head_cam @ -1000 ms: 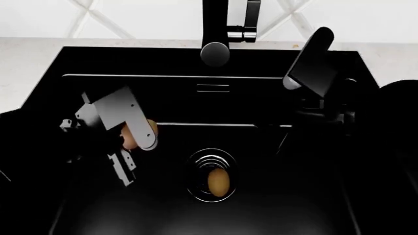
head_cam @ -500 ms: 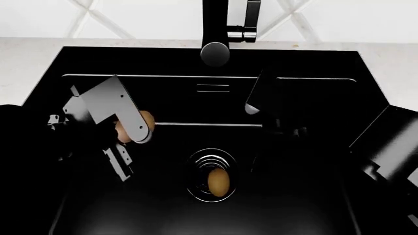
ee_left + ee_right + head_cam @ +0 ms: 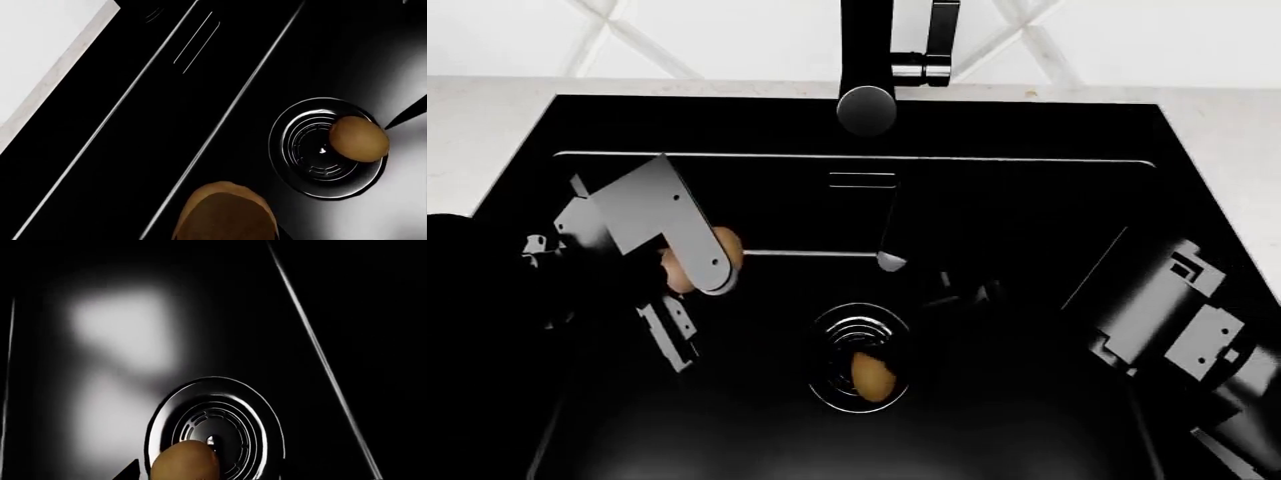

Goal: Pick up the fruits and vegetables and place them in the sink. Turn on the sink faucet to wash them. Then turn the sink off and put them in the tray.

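Note:
In the head view my left gripper (image 3: 701,262) hangs over the left part of the black sink (image 3: 1028,130), shut on the orange-tan potato-like piece (image 3: 723,247). That piece fills the near edge of the left wrist view (image 3: 227,215). The olive-brown kiwi (image 3: 872,380) lies on the ringed metal drain (image 3: 857,328). My right gripper (image 3: 878,350) is low over it and open, and its dark fingertips (image 3: 127,471) flank the kiwi (image 3: 187,462). The black faucet (image 3: 868,60) stands at the back with no water showing. The tray is out of view.
White marble-like counter (image 3: 494,130) borders the sink on the left and behind. The faucet's side lever (image 3: 941,40) is beside the column. An overflow slot (image 3: 862,180) marks the sink's back wall. My right forearm (image 3: 1161,310) crosses the sink's right side.
My right arm has swung from up near the faucet lever down and left to the drain, over the kiwi. My left gripper shifted slightly left with its piece, then stayed still.

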### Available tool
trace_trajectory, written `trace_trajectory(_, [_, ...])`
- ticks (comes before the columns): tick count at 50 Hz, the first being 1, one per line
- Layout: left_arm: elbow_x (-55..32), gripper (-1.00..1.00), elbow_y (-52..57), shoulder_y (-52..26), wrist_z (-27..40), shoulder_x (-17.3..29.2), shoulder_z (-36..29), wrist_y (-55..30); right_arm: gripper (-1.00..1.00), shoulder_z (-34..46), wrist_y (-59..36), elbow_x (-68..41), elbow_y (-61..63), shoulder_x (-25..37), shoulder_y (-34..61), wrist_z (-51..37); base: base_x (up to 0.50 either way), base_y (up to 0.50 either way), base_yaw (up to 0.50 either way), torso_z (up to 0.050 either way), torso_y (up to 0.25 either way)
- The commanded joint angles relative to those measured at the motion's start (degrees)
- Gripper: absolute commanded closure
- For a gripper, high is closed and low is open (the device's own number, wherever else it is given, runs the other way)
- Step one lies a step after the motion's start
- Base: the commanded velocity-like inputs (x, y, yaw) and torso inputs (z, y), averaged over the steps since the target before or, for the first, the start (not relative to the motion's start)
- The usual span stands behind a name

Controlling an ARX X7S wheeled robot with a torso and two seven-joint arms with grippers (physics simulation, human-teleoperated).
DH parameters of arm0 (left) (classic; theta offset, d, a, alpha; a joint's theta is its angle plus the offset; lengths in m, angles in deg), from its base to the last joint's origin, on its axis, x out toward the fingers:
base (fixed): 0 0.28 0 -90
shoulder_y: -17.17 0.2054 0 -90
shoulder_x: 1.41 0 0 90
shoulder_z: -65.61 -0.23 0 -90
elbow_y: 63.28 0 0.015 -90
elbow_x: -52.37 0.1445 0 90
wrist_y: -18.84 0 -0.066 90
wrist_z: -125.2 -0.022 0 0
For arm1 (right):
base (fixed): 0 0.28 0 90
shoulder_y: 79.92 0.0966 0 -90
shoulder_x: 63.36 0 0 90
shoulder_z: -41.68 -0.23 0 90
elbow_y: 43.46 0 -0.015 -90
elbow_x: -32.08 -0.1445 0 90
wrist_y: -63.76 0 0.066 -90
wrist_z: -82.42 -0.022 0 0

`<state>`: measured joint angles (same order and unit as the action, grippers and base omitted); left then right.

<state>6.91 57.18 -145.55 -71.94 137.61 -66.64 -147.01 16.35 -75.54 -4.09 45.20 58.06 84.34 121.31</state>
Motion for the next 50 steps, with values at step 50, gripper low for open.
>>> trace_trajectory(50, [0.0,1.0,3.0,-0.7,-0.3,2.4,-1.7,3.3,-1.0,10.3,10.1,7.1,-22.7,-11.4,-0.8,12.2,0.0,0.0,0.0,0.0,-0.043])
